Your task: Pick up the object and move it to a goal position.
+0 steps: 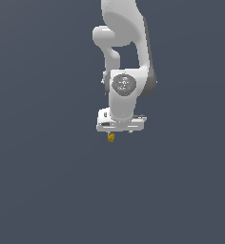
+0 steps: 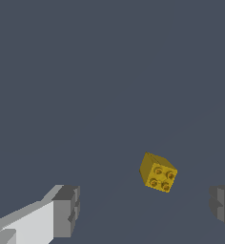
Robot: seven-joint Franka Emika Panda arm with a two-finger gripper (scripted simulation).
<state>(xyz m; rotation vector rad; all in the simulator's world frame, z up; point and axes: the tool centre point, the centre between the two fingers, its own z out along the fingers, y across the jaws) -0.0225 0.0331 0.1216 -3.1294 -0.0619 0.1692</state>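
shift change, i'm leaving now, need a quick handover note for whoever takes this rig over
Gripper: open, holding nothing; fingers spread wide.
Yellow block: between the fingers in the wrist view, touching neither. In the exterior view it shows just under the gripper, at.
Done: gripper positioned over the block.
Left: close on it, lift, carry to the goal. No goal marker shows in either view.

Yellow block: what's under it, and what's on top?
On top, the yellow block shows four small studs. Around it only plain grey floor shows; its underside is hidden. The open claw has fingers either side, not touching.
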